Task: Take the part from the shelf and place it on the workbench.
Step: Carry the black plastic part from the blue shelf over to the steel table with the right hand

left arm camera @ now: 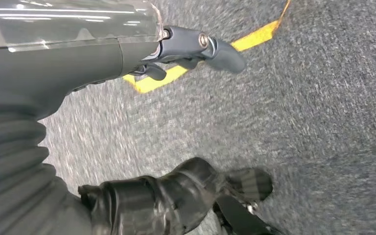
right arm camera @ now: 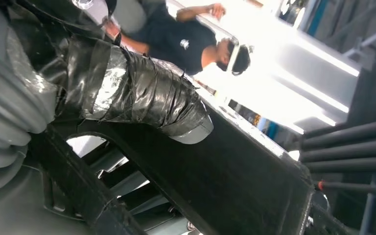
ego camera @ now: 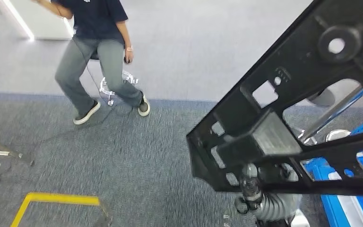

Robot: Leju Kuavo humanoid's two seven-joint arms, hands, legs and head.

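Part (ego camera: 283,118), a big black frame, rides high on the right above the carpet (ego camera: 123,161), a person (ego camera: 99,52) far left; left hand (left arm camera: 191,49) hangs released; right hand (right arm camera: 142,98) grips its bar, and swinging could loosen that hold

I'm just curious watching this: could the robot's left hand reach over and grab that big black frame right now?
Probably not right away. The left hand hangs low over the grey carpet, empty, while the black frame is held up on the robot's right side by the right hand. Nothing visibly blocks it.
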